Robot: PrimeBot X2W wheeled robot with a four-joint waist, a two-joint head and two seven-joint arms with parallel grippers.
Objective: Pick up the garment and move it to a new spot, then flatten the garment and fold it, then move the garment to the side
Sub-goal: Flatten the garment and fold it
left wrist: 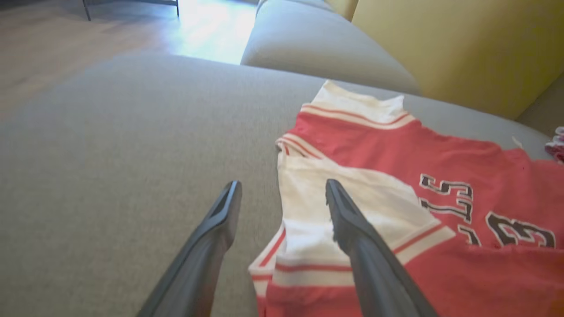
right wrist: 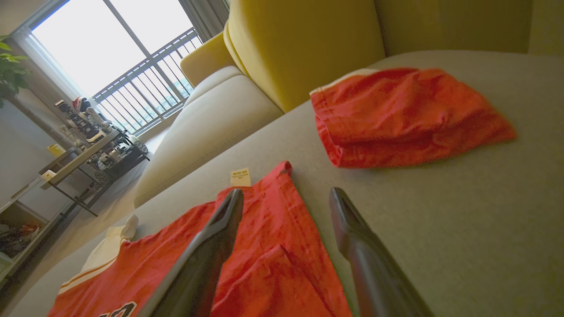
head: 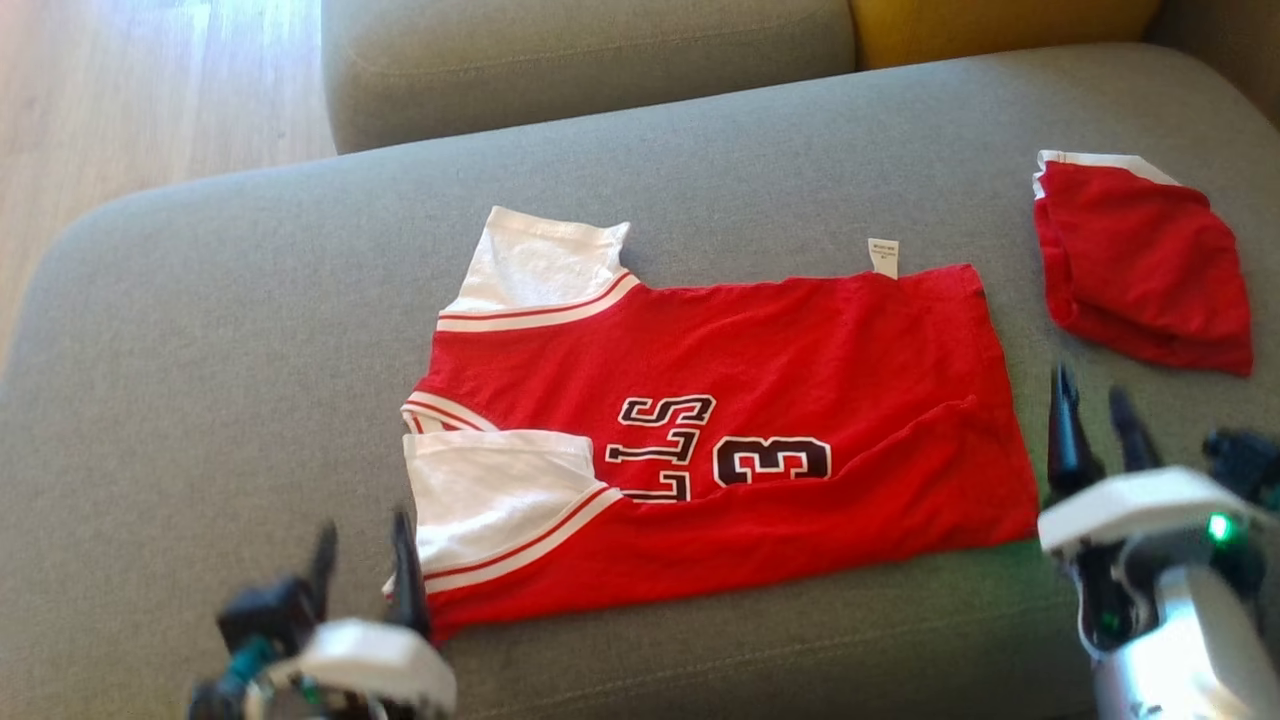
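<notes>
The garment (head: pixel 760 350), a red jersey with white sleeves and black lettering, lies spread on the grey sofa seat (head: pixel 250 350), its near edge folded over. My left gripper (head: pixel 362 540) stands open at the near-left corner, one finger over the white sleeve (left wrist: pixel 308 207) and one over bare cushion. In the left wrist view the left gripper (left wrist: pixel 283 185) holds nothing. My right gripper (head: pixel 1092 400) is open just right of the jersey's hem. In the right wrist view the right gripper (right wrist: pixel 286 193) straddles the hem edge of the garment (right wrist: pixel 273 246), empty.
A second red cloth (head: pixel 1140 270), folded small, lies on the seat at the far right, beyond the right gripper (right wrist: pixel 405 114). A yellow cushion (head: pixel 1000 25) and another grey sofa section (head: pixel 580 60) lie behind. Wooden floor (head: pixel 150 90) is at the left.
</notes>
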